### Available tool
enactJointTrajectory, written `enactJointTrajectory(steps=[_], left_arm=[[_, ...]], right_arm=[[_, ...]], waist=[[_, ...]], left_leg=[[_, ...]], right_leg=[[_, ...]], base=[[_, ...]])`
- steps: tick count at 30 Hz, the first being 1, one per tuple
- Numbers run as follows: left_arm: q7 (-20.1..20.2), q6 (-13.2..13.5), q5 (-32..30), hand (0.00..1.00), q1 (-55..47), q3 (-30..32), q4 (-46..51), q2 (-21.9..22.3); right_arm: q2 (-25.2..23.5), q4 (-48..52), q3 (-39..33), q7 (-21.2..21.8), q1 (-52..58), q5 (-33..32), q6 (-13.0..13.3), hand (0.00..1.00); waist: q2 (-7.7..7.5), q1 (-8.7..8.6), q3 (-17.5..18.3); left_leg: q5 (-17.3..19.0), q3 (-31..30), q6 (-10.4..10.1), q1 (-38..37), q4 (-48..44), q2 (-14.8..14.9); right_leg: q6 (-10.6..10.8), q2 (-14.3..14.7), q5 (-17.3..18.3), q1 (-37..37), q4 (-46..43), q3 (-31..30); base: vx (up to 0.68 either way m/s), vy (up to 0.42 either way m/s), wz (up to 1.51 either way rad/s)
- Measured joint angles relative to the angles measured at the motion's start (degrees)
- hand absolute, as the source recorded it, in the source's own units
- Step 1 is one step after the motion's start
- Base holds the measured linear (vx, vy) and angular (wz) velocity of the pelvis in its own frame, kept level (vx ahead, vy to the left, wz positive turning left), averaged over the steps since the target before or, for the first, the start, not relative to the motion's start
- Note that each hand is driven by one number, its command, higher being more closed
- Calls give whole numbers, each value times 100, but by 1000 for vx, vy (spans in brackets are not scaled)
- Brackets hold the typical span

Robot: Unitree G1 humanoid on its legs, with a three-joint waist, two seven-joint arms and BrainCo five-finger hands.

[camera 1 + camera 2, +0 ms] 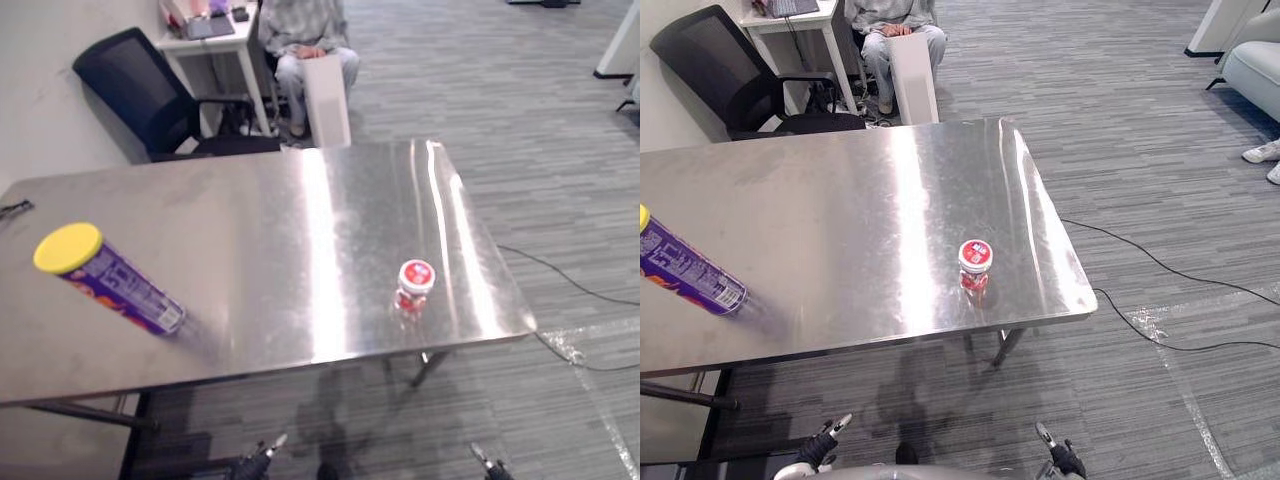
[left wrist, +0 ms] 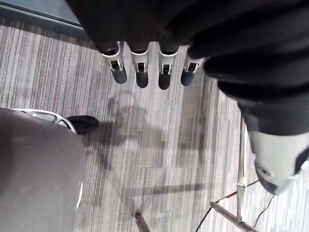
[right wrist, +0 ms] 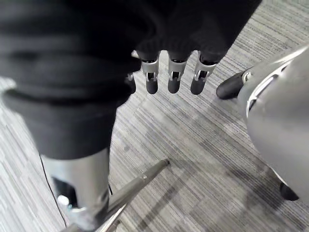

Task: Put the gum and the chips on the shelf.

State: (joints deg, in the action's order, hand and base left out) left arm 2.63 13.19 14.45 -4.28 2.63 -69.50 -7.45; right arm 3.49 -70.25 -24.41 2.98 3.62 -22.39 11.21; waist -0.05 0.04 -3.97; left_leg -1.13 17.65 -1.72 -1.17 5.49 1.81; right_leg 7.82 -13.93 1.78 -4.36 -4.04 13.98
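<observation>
Floor (image 2: 159, 150) under left hand (image 2: 141, 72), right hand (image 3: 174, 79), both uncurled

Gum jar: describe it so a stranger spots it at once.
Start at the steel table. Near its right front corner stands the gum jar, small, squat, red-and-white. Unlike it, the chips can at far left is long, purple and yellow-lidded.

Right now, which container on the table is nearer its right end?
The small red-and-white gum jar; the purple chips can with the yellow lid sits far left.
</observation>
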Motion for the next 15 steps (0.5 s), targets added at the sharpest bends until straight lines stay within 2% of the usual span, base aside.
enactJointTrajectory(steps=[5, 10, 15], left_arm=[[-8, 3, -190, 0, 34, -4, 5, -1], [-14, -4, -204, 0, 87, -8, -2, -114], [-19, -2, -215, 0, 68, -18, -75, -95]], right_arm=[[8, -38, -6, -4, -2, 17, -4, 0], [2, -80, -84, -5, -87, 224, -18, 0], [27, -268, -442, -29, -77, 226, -46, 0]], waist=[[30, -13, -65], [-135, -20, -205], [-109, -5, -196]], left_leg=[[-34, -100, -26, 26, 44, 22], [-165, -148, -44, 82, 59, -137], [-194, -305, -66, 94, 59, -46]], right_leg=[[6, 46, 80, -87, 151, 166], [77, -107, 717, -106, 184, 263], [34, 6, 749, -194, 194, 412]], base=[[-36, -76, 3], [-75, -78, 6], [-14, -65, 14]])
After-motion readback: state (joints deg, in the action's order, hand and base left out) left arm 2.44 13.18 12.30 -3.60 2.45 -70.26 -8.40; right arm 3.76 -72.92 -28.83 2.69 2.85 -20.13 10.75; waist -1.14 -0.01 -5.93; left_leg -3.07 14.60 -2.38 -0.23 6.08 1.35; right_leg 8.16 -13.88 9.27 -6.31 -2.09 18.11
